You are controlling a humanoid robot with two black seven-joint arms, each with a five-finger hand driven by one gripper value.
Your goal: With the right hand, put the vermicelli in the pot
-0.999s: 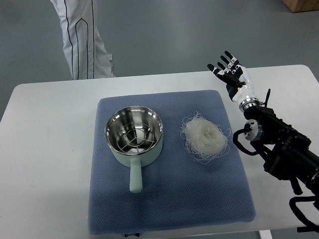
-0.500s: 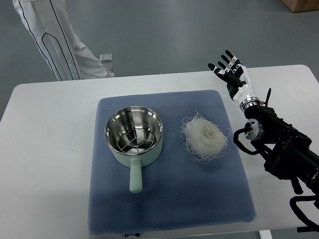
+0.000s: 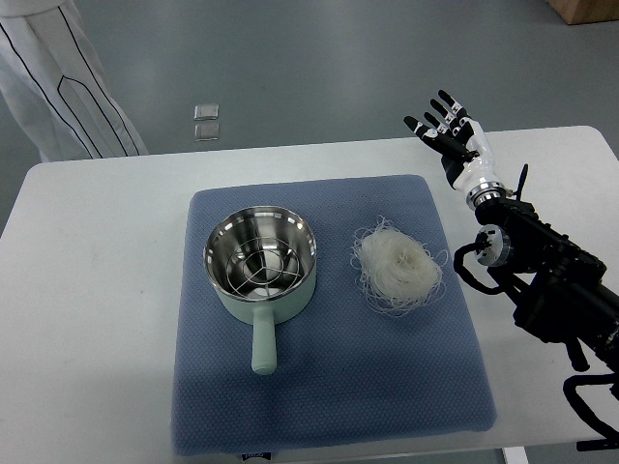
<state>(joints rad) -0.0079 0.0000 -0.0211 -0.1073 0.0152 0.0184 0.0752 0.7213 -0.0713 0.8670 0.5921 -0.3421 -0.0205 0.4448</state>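
Note:
A white nest of vermicelli [image 3: 397, 266] lies on the blue mat [image 3: 329, 387], right of centre. A pale green pot [image 3: 261, 266] with a steel inside and a wire rack stands on the mat to its left, handle toward the near edge. My right hand [image 3: 447, 130] is open with fingers spread, raised over the table's far right part, well beyond and to the right of the vermicelli. It holds nothing. My left arm does not show.
The white table [image 3: 87, 290] carries the mat. A person's white trousered leg [image 3: 58, 87] stands beyond the table's far left corner. My dark right forearm [image 3: 546, 285] crosses the table's right side.
The person has walked left, away from the table's far middle. My right hand has hardly moved, shifting only slightly up and right.

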